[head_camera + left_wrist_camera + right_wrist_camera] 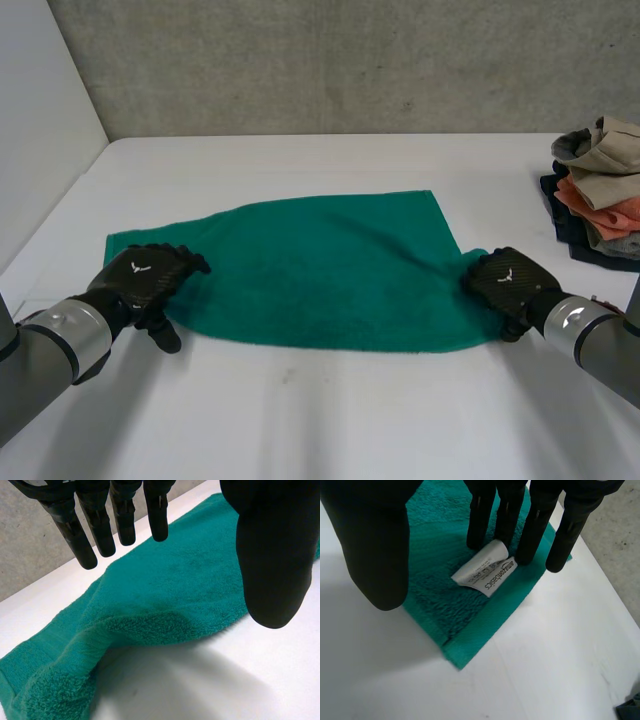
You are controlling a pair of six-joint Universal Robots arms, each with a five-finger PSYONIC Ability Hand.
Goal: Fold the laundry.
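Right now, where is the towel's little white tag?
In the right wrist view, the white tag lies on the green towel near its corner, at the fingertips of the right hand.

This looks like a robotics lab rather than a home: a plain white desk (330,420) is set against a raw grey concrete wall (350,60), with a smooth white panel (40,120) closing its left side. The robot's left arm (50,350) and right arm (600,345), grey-jointed machine parts, reach onto the desk. The laundry on it, a green towel (320,270) and a pile of clothes (600,190) at the right edge, lies straight on the bare surface
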